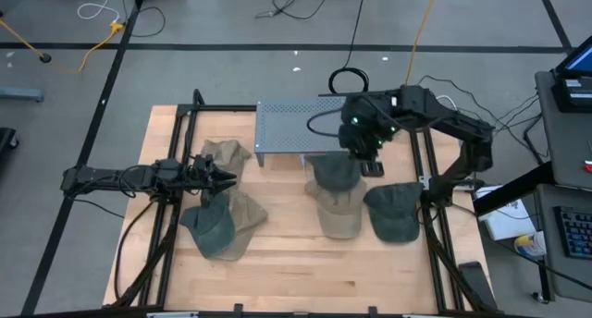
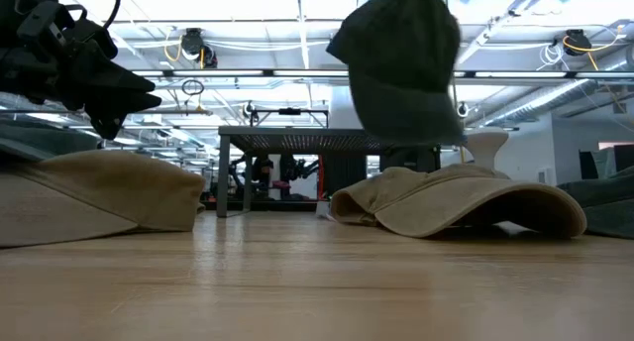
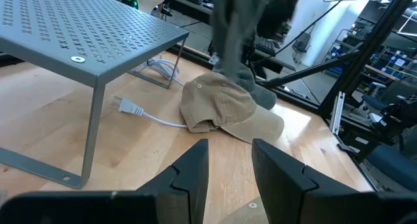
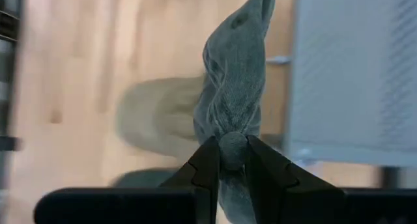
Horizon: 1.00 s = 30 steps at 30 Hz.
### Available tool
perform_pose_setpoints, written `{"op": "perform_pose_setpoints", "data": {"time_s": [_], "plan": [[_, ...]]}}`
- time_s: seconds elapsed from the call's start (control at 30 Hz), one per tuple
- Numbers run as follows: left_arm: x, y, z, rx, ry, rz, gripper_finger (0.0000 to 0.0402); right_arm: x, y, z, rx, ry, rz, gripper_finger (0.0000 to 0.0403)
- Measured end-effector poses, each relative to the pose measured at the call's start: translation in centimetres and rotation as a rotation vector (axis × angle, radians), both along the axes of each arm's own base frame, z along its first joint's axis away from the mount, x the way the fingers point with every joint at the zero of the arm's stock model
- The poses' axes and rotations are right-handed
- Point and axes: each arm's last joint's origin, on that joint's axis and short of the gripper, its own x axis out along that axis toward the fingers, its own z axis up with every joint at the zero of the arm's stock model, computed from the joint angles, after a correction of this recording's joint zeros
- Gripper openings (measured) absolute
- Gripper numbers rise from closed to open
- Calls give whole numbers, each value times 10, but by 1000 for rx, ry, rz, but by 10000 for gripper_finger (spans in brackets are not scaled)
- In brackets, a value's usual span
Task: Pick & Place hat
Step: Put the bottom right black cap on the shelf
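Observation:
A dark green cap (image 1: 335,170) hangs from my right gripper (image 1: 366,150) in front of the grey perforated shelf (image 1: 298,126). The low view shows the cap (image 2: 401,68) lifted above a tan cap (image 2: 456,202) that lies on the table. My right gripper (image 4: 232,160) is shut on the green cap. My left gripper (image 1: 217,177) hovers open over the caps on the table's left side, touching nothing; its wrist view looks between its fingers (image 3: 230,162) toward the tan cap (image 3: 225,107) and the hanging green cap (image 3: 231,35). My right gripper pinches the green cap at the top of its crown, around the button (image 4: 232,146), between its two fingers, from above and pointing down. The cap is lifted clear of the table and hangs slack below the fingers, its brim end (image 4: 260,6) lowest.
Another green cap (image 1: 393,212) and a tan cap (image 1: 338,212) lie on the table's right half. On the left, a tan cap (image 1: 225,153) and a tan and green pair (image 1: 222,224). A white plug and cable (image 3: 140,112) lies under the shelf. Near edge wood is bare.

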Motion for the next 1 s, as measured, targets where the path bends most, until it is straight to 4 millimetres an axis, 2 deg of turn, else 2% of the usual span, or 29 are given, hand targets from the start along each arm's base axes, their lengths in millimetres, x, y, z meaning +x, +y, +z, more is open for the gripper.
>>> {"op": "perform_pose_setpoints", "data": {"time_s": [0.27, 0.57, 0.73, 1.0], "plan": [[0, 0, 0, 0, 0, 0, 122, 0, -24, 13, -273, -14, 127, 45], [0, 0, 0, 0, 0, 0, 122, -9, -44, 17, -650, 155, 381, 45], [0, 0, 0, 0, 0, 1, 122, -8, -64, 17, -768, 220, 483, 45], [0, 0, 0, 0, 0, 0, 122, 9, -88, 5, -814, 243, 663, 45]]}}
